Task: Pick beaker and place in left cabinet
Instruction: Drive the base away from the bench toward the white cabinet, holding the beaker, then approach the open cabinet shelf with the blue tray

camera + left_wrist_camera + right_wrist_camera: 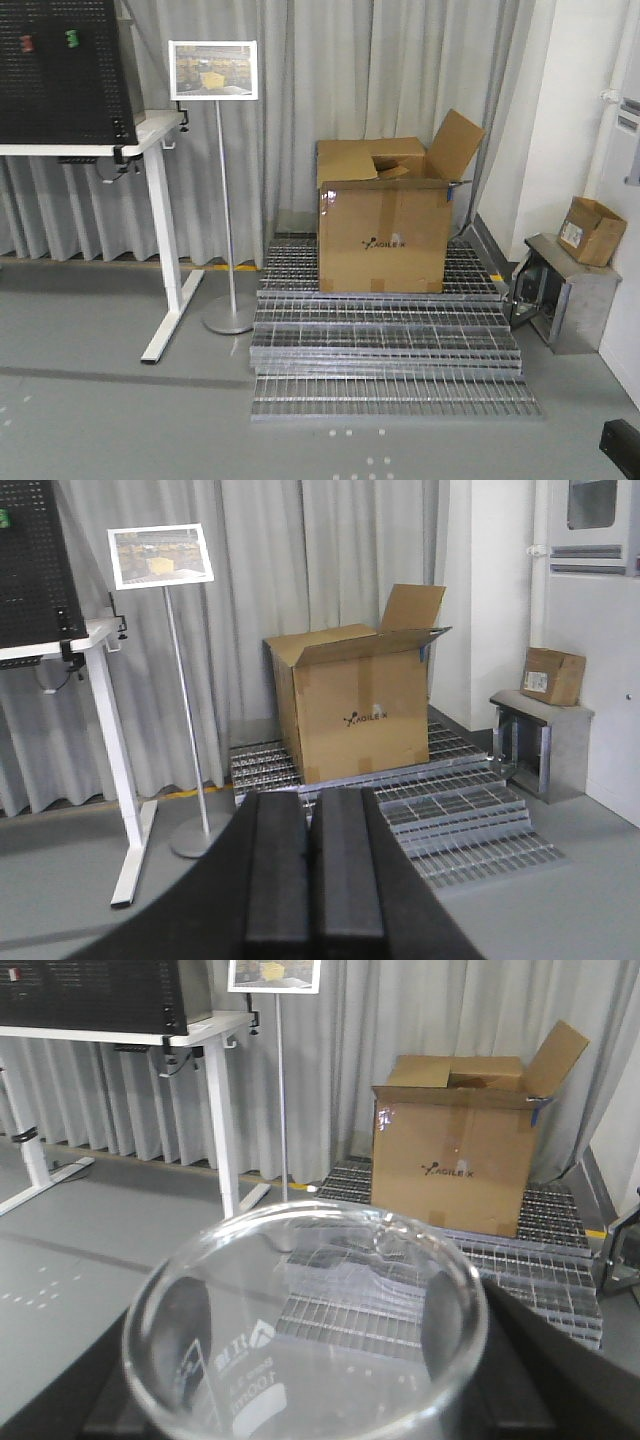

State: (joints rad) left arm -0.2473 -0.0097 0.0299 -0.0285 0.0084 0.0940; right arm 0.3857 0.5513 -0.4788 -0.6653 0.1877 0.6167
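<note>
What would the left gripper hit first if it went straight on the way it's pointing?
Probably the cardboard box; nothing nearer shows ahead of the left gripper, though depth is unclear.

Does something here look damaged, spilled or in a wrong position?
Nothing is spilled or broken; the beaker looks whole and empty. Only the small carton sits at an angle on the metal stand, and the large box has uneven open flaps.

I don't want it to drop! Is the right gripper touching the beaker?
Touching. The right wrist view shows the beaker wedged inside the right gripper, a dark finger pressed against each side.
</note>
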